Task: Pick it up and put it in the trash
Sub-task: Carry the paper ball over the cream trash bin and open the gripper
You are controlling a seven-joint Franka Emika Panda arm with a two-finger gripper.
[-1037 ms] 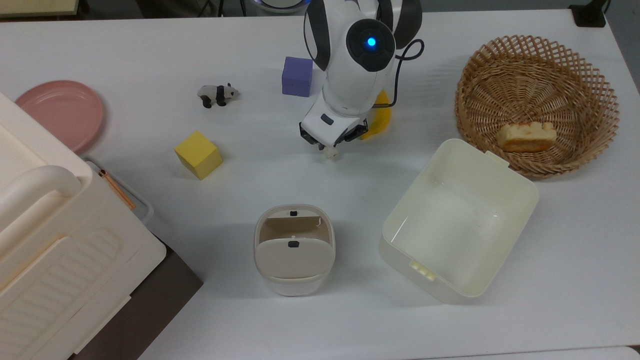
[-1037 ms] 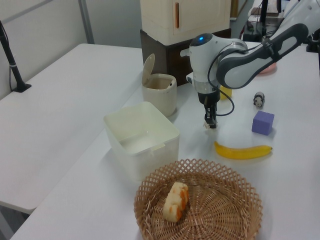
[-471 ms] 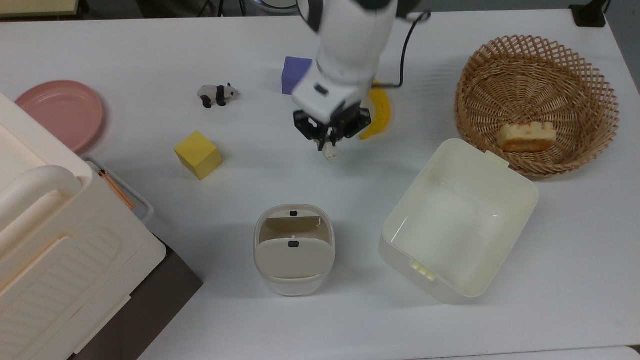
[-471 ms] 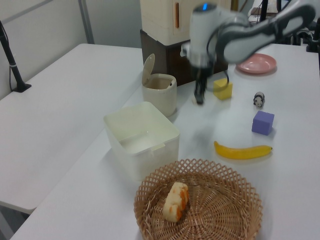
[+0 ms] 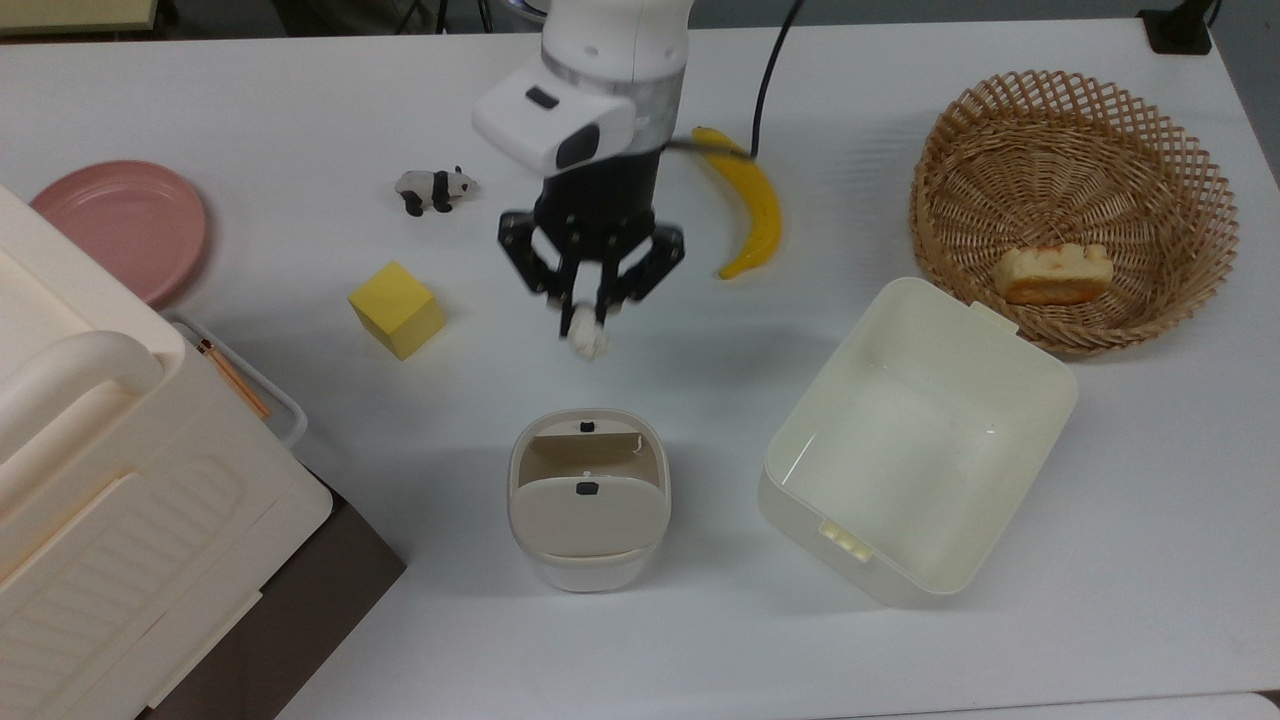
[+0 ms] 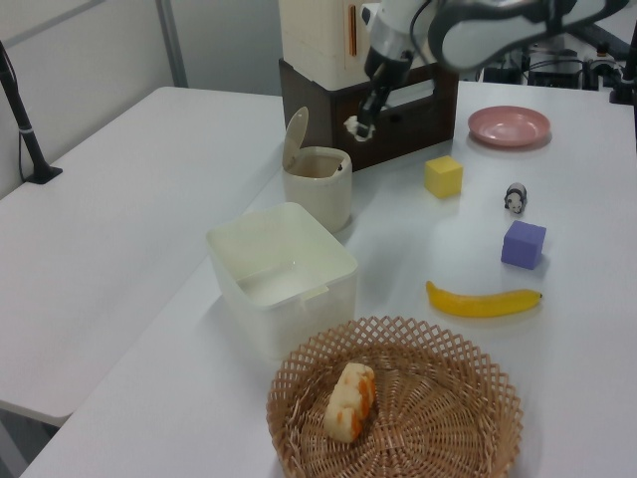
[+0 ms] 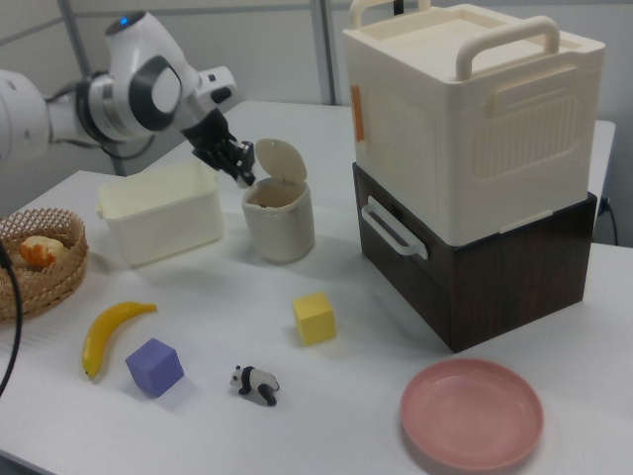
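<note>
The small white crumpled paper wad (image 5: pixel 588 342) is pinched between the black fingers (image 5: pixel 570 318) of the white Panda gripper (image 5: pixel 590 325) and held in the air, off the white counter (image 5: pixel 300 90). In the top view the wad is seen above the small beige-white plastic bin with a swing flap lid (image 5: pixel 588 497), between the yellow foam cube (image 5: pixel 396 309) and the curved yellow banana (image 5: pixel 752 208). In the left view the wad (image 6: pixel 350 124) is held just above and to the right of the bin (image 6: pixel 318 184), whose flap (image 6: pixel 295 136) is tipped up. In the right view the gripper (image 7: pixel 237 163) is seen close beside the raised flap (image 7: pixel 280 159). The larger cream rectangular tub (image 5: pixel 915 437) is placed at the top view's right of the bin, with the wicker basket (image 5: pixel 1075 205) beyond it. The black-and-white panda figurine (image 5: pixel 434 187) and pink round plate (image 5: pixel 125 225) are left well apart from the gripper.
</note>
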